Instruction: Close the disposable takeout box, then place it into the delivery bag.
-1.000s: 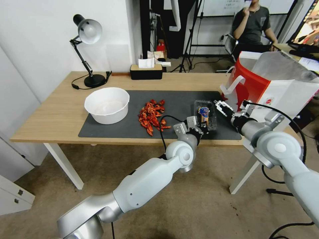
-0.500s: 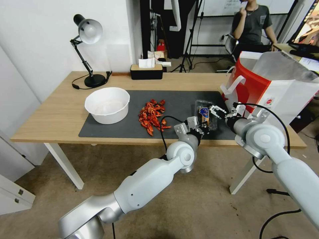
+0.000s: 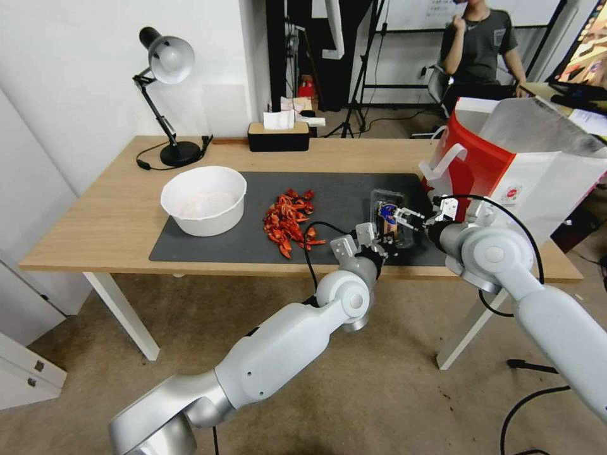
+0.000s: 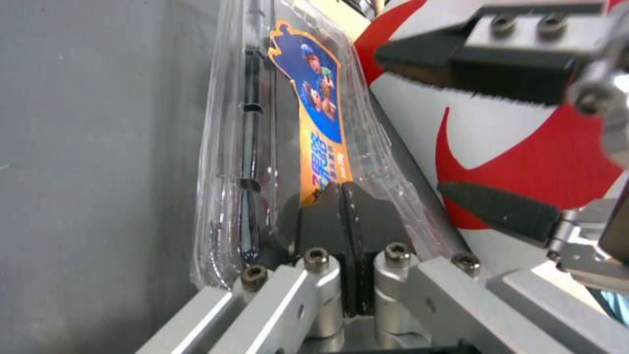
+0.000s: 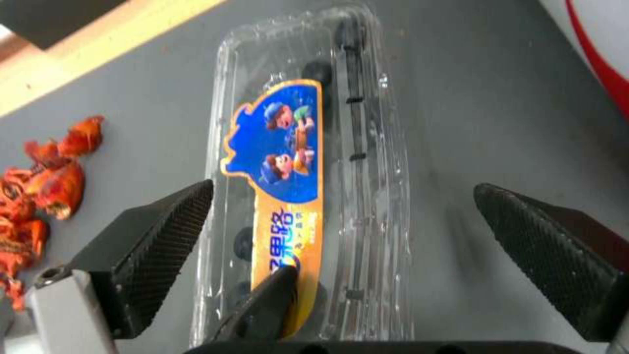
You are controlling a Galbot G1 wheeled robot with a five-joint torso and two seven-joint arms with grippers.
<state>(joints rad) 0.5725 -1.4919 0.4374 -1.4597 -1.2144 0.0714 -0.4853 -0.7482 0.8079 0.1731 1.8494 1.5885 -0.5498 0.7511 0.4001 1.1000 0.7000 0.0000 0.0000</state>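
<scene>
The disposable takeout box (image 3: 387,215) lies on the dark mat (image 3: 253,234) near its right end, its clear lid down and a blue and orange sticker on top. My left gripper (image 3: 381,243) is shut on the box's near edge; the left wrist view shows its pads (image 4: 328,216) pinched on the plastic rim. My right gripper (image 3: 399,218) hovers open over the box, one finger (image 5: 157,241) on each side of the box (image 5: 308,162), not touching it. The delivery bag (image 3: 506,164) stands open just right of the box.
A white bowl (image 3: 203,199) sits on the mat's left part, and a pile of red shells (image 3: 288,218) lies in the middle. A desk lamp (image 3: 165,95) and a tissue box (image 3: 278,134) stand at the back. The table's front edge runs just below the grippers.
My right gripper has come down toward the box, still open. The left gripper and the box have stayed put.
</scene>
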